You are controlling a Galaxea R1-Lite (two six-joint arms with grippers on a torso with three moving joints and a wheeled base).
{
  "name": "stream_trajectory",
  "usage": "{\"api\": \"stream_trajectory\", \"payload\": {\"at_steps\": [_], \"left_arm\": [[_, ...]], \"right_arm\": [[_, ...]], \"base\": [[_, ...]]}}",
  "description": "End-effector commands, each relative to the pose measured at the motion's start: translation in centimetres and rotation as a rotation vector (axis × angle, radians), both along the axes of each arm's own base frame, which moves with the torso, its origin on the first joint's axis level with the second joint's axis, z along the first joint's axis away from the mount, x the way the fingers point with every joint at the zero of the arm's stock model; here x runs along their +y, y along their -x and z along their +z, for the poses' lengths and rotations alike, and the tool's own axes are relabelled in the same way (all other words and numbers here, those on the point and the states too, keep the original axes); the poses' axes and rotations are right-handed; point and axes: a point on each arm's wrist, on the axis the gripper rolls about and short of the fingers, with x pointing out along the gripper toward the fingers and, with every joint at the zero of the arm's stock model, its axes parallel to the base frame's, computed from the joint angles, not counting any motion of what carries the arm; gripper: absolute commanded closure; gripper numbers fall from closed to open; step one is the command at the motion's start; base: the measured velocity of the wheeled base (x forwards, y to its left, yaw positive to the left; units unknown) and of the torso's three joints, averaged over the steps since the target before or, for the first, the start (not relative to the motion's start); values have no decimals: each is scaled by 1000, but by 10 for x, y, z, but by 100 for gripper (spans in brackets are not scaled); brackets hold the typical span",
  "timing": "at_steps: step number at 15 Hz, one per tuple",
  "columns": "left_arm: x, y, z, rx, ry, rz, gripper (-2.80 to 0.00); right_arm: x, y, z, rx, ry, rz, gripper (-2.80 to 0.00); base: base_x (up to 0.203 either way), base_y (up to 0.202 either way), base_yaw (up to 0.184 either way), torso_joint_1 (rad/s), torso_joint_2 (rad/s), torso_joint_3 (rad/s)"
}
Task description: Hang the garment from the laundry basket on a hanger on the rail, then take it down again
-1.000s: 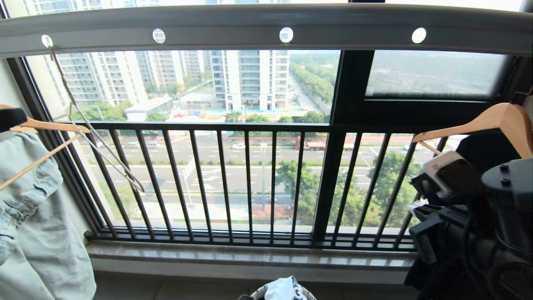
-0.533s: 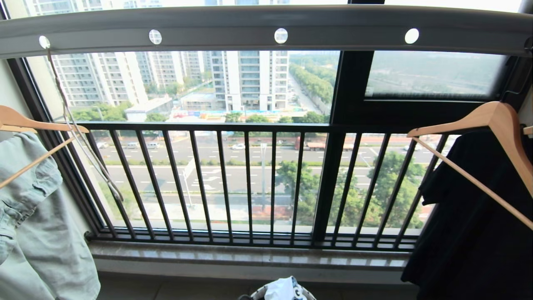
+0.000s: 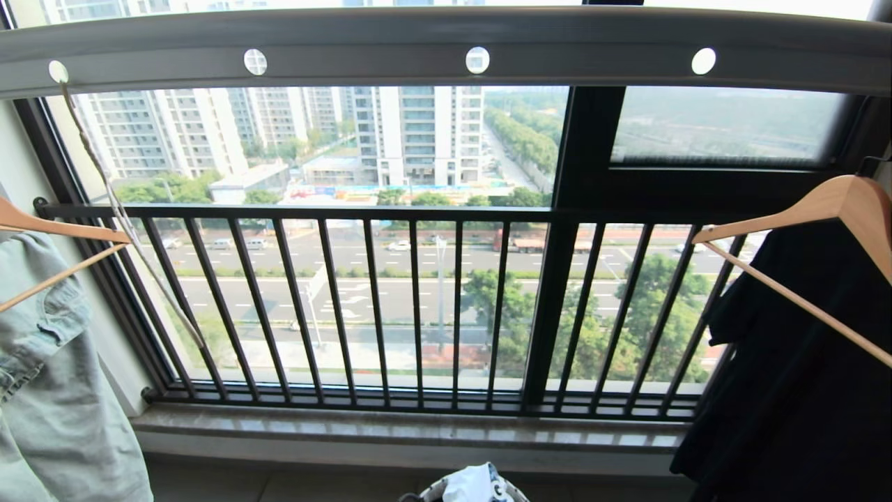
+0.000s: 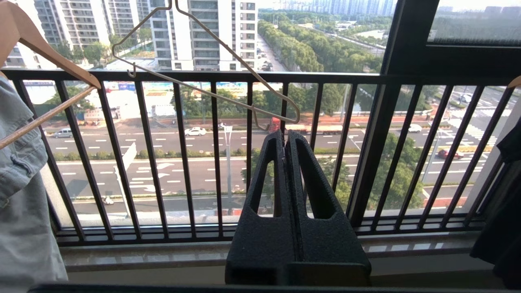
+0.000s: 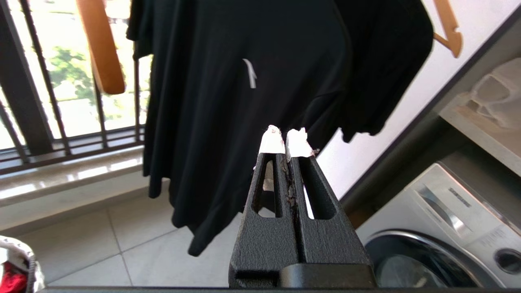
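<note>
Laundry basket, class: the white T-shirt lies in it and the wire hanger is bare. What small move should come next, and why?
Probably lower one arm toward the laundry basket and open its gripper over the white T-shirt. The wire hanger hangs bare from the rail, and both the left gripper and right gripper are shut and hold nothing.

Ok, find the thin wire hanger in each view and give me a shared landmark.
Head view: wire hanger at the left, hanging from the rail's leftmost hole.
Left wrist view: hanger upper middle, above the shut left gripper.
Right wrist view: not in it.
Shared landmark: black window railing.
</note>
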Motion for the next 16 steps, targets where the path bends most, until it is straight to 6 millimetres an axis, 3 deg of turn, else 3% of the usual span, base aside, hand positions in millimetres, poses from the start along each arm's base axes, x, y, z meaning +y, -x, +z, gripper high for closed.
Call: {"api": "stream_trajectory", "payload": {"at_steps": [1,3,8,12,16], "left_arm": [[-1,-1,-39,21,-101,32,0],[-1,-6,-60,58,-131,35,0],[-1,-26,-102,73,-263,63,0],[0,-39,-139,176,-322,103,0],[0,-39,-141,207,-274,98,0]], "right_arm": [[4,18,-21,-124,7,151,0],[7,16,-45,-152,-1,316,0],[14,-22,-99,-198,-71,645,0],[15,-22,-100,-181,-90,729,0],[15,-22,-102,-165,-89,729,0]], "base": [[0,0,0,0,0,0],[0,0,0,0,0,0],[0,0,0,0,0,0],[0,0,0,0,0,0],[0,0,0,0,0,0]]}}
